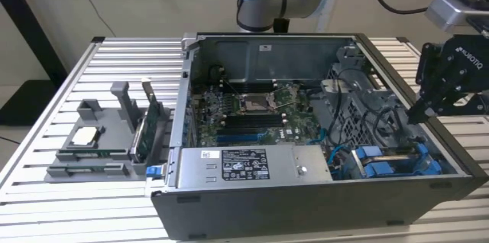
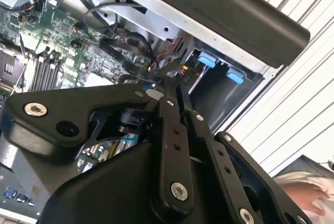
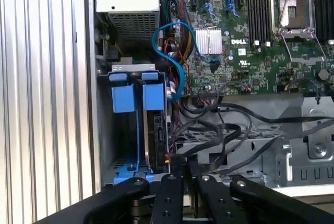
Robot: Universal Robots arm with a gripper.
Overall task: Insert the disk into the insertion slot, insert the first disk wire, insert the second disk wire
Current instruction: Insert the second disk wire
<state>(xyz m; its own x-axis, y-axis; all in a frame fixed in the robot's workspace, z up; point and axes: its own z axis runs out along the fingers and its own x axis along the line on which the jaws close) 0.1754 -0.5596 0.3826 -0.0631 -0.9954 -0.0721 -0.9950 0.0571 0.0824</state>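
Observation:
The disk (image 3: 155, 135) stands on edge in the insertion slot (image 3: 107, 135), with its blue carrier tabs (image 3: 153, 96) at the open end. In the exterior view the slot (image 1: 391, 160) shows blue at the case's near corner, on the exterior view's right. My gripper (image 3: 182, 171) is shut, its tips among black cables (image 3: 219, 135) at the disk's far end. I cannot tell whether a disk wire is pinched between the tips. The gripper (image 2: 166, 85) is over the drive cage in the second wrist view. In the exterior view it (image 1: 418, 118) hangs above the case's side wall.
The open computer case (image 1: 306, 208) lies on a slatted table (image 1: 46, 197). A grey power supply box (image 1: 244, 165) sits beside the slot, and the motherboard (image 1: 252, 111) lies behind it. A blue cable (image 3: 172, 51) loops near the bay. A grey parts holder (image 1: 99, 145) stands on the exterior view's left.

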